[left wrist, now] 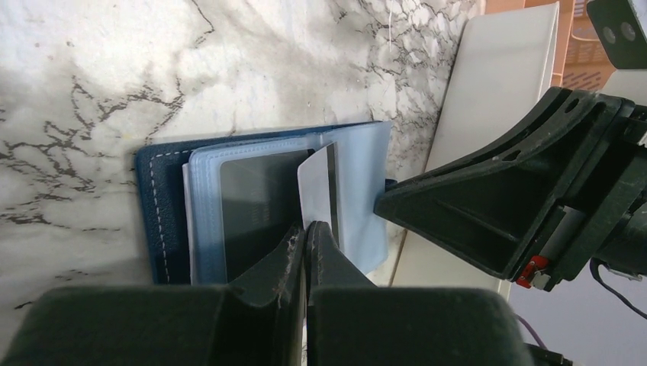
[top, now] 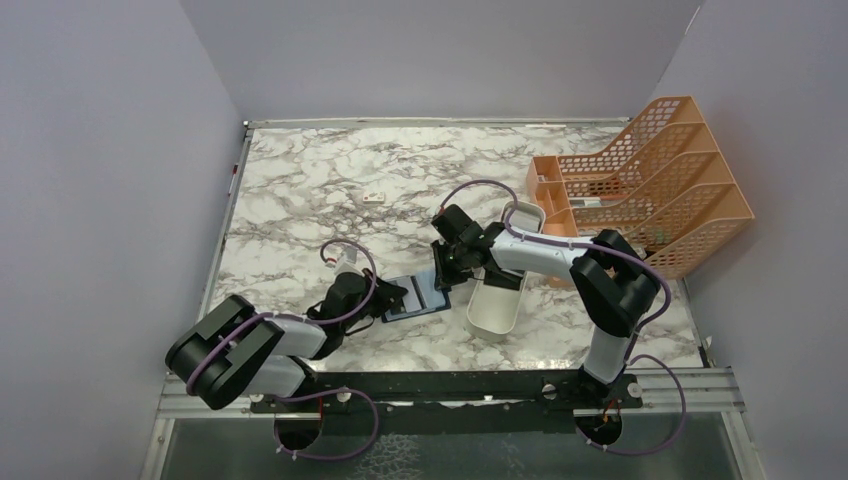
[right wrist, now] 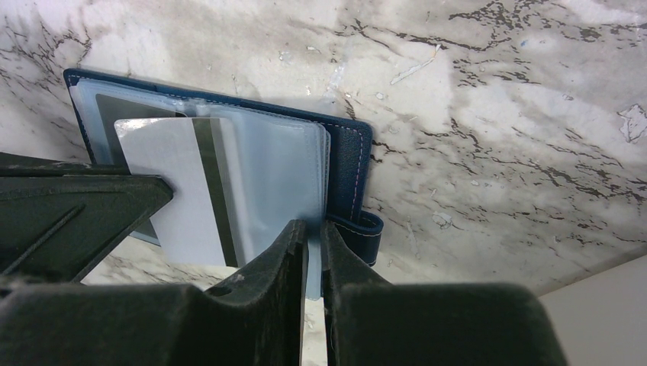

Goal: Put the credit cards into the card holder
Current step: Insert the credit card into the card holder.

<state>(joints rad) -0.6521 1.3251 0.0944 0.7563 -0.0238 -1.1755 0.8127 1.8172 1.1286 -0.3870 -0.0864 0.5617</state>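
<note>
I have the navy, stitched bifold card holder (right wrist: 347,152) lying open on the marble table (top: 300,190), glossy clear sleeves upward. My left gripper (left wrist: 307,244) is clamped on a pale, dark-striped credit card (right wrist: 168,191) over them. The right gripper (right wrist: 311,244), held low, pinches the card holder's sleeve edge. A white oblong tray (top: 495,310) sits just beside.

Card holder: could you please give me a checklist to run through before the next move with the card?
1. Grip of the left gripper on the credit card: ok, pinched.
2. Hold of the right gripper on a clear sleeve of the card holder: ok.
3. Holder lying open on the table: ok.
4. Card's leading edge inside a pocket: cannot tell.
5. Card fully seated: not ok, much of it sticks out.
</note>
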